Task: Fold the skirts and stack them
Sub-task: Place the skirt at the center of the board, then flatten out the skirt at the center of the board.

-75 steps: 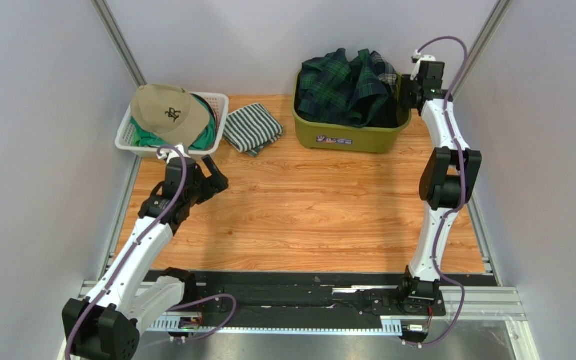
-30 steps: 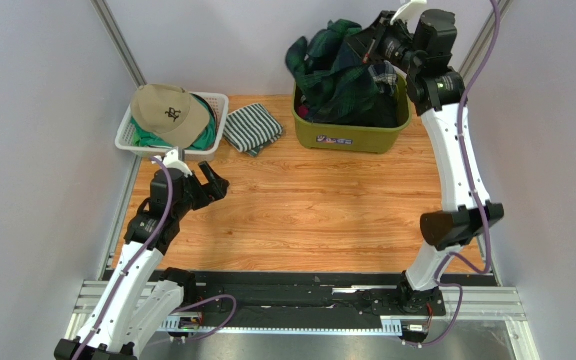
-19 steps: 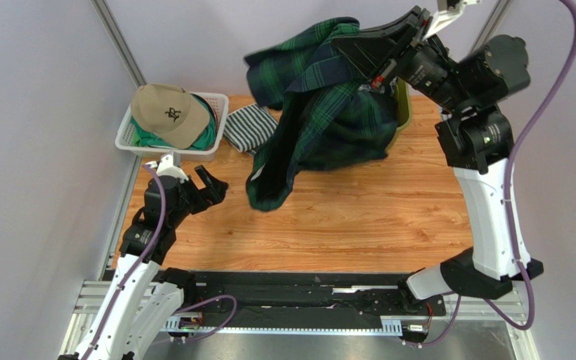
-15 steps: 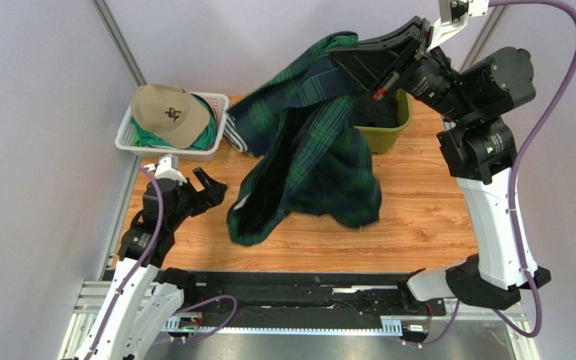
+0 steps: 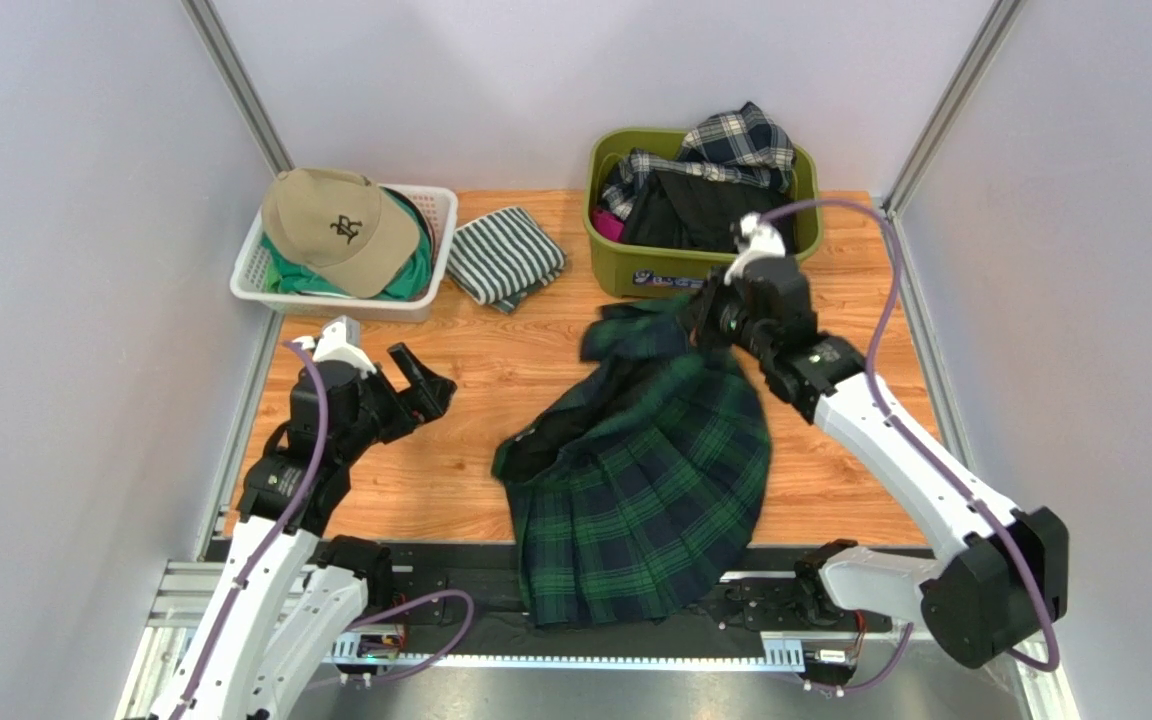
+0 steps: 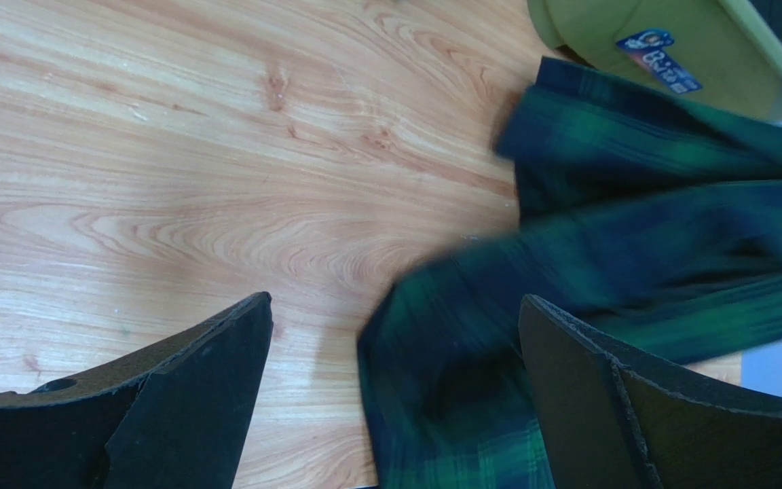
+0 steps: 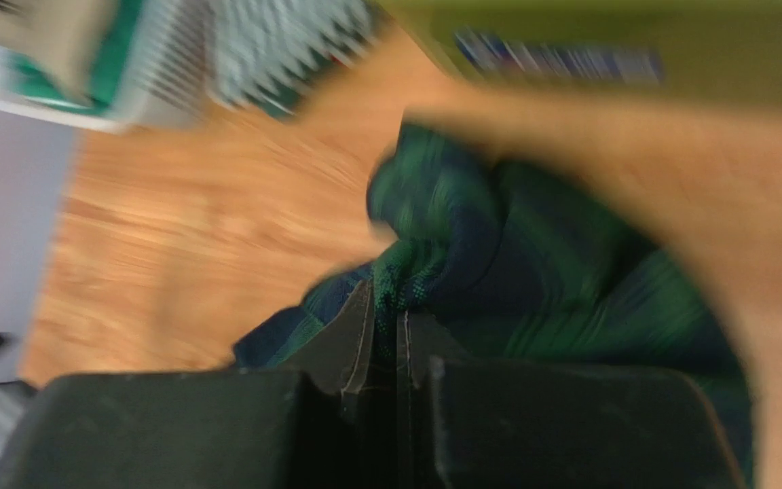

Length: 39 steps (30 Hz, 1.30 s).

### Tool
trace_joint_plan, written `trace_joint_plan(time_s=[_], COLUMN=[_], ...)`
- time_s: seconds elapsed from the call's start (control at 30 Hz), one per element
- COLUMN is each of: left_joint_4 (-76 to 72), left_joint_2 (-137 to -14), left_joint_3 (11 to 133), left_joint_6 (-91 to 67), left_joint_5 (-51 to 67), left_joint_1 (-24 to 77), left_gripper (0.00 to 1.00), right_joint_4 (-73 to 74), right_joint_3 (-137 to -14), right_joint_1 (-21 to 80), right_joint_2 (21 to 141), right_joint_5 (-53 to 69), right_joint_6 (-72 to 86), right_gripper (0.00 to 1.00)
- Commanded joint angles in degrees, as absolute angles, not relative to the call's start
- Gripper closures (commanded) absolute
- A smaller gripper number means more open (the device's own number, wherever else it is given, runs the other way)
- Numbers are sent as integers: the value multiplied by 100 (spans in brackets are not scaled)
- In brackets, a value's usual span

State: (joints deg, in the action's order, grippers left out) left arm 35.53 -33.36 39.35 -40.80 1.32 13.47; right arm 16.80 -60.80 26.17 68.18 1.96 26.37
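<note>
Tabletop [image 5: 432,488] bears tartan skirt [image 5: 642,480] near bin [image 5: 620,263]; label [image 5: 665,279] illegible.

We see a wooden table [image 5: 537,375] with a white basket [image 5: 334,305] at its far left, a striped folded cloth [image 5: 504,255] just beside that, and an olive bin [image 5: 657,270] further right. A tartan skirt [image 5: 642,480] lies spread nearer us, its hem overhanging the near edge.
</note>
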Motion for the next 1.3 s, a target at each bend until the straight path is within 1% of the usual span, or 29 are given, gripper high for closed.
trace_joint_plan(time_s=[0.0, 0.07, 0.17, 0.23, 0.27, 0.33, 0.43, 0.5, 0.53, 0.57, 0.6, 0.67, 0.8, 0.93, 0.97, 1.07, 1.17, 1.2, 1.27], left_joint_4=[3149, 2728, 2348, 2329, 2364, 2382, 2460, 2592, 2610, 2593, 2601, 2593, 2619, 2864, 2891, 2883, 2795, 2760, 2742], left_joint_2=[-3778, -4147, -4797, -5366, -5562, -6087, -6582, -6740, -6767, -6785, -6803, -6811, -6741, -6881, -6943, -7162, -7409, -7522, -7602], left_joint_3=[3859, 3789, 3823, 3963, 4147, 4341, 4719, 4895, 4948, 4957, 4966, 4992, 4992, 4957, 4948, 4939, 4939, 4939, 4948], left_joint_6=[-4087, -4096, -4131, -4087, -4035, -4017, -3920, -3929, -3937, -3937, -3929, -3937, -3902, -3920, -3929, -3955, -3946, -3946, -3990], left_joint_5=[797, 1289, 1345, 1152, 1082, 915, 818, 616, 589, 580, 563, 571, 510, 159, 89, 18, -236, -246, -255], left_joint_1=[1354, 1362, 1660, 2063, 2196, 2555, 2908, 3023, 3032, 3050, 3067, 3076, 3199, 3278, 3278, 3357, 3419, 3419, 3419], left_gripper=[1, 1, 2, 4, 4, 6, 10, 10, 10, 10, 10, 10, 10, 10, 10, 15, 30, 42, 61], right_joint_4=[1564, 1731, 2021, 2275, 2346, 2574, 2916, 3136, 3216, 3269, 3409, 3541, 3682, 3841, 3884, 4156, 4429, 4464, 4404], right_joint_3=[-5213, -4940, -4965, -5044, -5132, -5203, -5326, -5370, -5379, -5388, -5405, -5440, -5353, -5090, -4924, -4686, -4440, -4386, -4255], right_joint_1=[2391, 2347, 2312, 2320, 2329, 2329, 2320, 2320, 2320, 2294, 2320, 2312, 2329, 2320, 2320, 2347, 2364, 2373, 2390], right_joint_2=[6881, 7100, 7286, 7330, 7339, 7330, 7251, 7146, 7050, 7005, 6944, 6821, 6566, 6189, 6109, 5828, 5687, 5687, 5695], right_joint_5=[-580, -554, -763, -870, -792, -651, -808, -852, -896, -923, -949, -975, -722, 137, 184, 88, 18, 18, 166], right_joint_6=[2997, 2997, 3128, 3190, 3234, 3234, 3252, 3147, 3129, 3085, 3041, 2980, 2769, 2471, 2478, 2487, 2478, 2487, 2505], right_gripper=[100, 100, 99, 93, 76, 64, 43, 37, 21, 9, 5, 3, 2, 2, 2, 2, 2, 2, 3])
